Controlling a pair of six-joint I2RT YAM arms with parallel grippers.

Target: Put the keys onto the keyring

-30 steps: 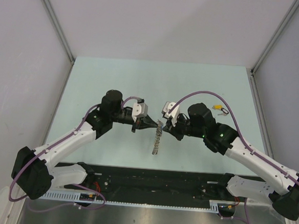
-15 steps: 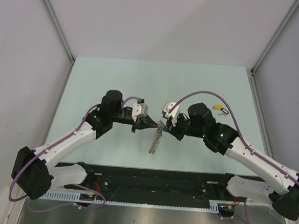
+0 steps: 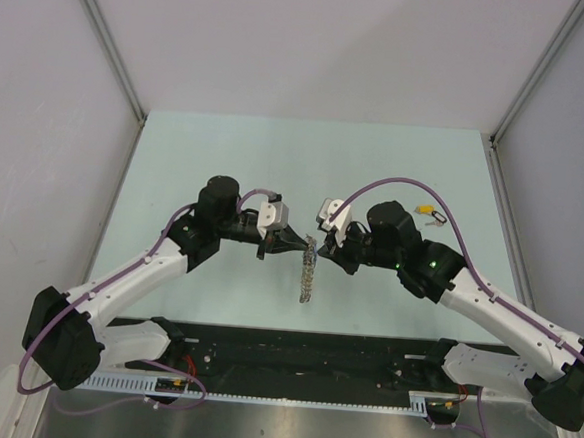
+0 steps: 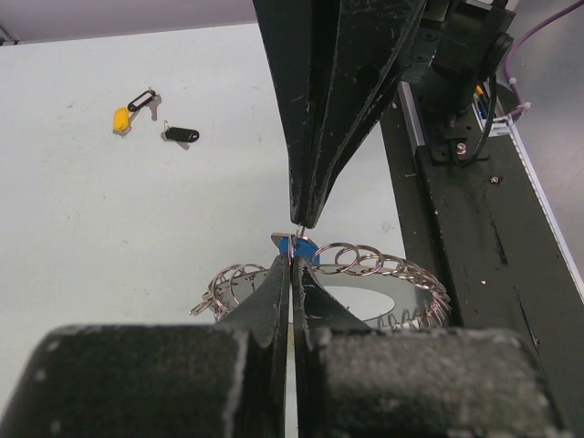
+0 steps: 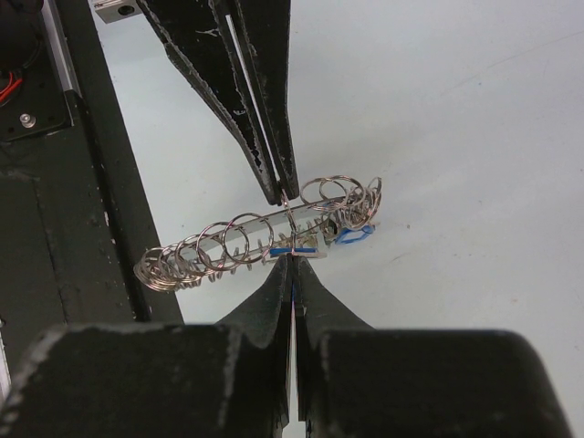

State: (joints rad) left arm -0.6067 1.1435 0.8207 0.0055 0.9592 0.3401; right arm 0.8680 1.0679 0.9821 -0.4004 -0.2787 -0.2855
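Both jaw pairs are pressing together. My left gripper (image 4: 292,266) is pinching a small loop of the keyring (image 3: 308,278); my right gripper (image 5: 292,265) is apparently nipping the blue-tagged key (image 4: 299,248) against it. The ring is hanging mid-table, edge-on, its long axis running toward my bases. The yellow key (image 4: 121,119) and black key (image 4: 181,135) are lying unthreaded.

Both arms bent inward; left claw (image 3: 306,244), right claw (image 3: 321,249) pinched closed, tips almost touching.
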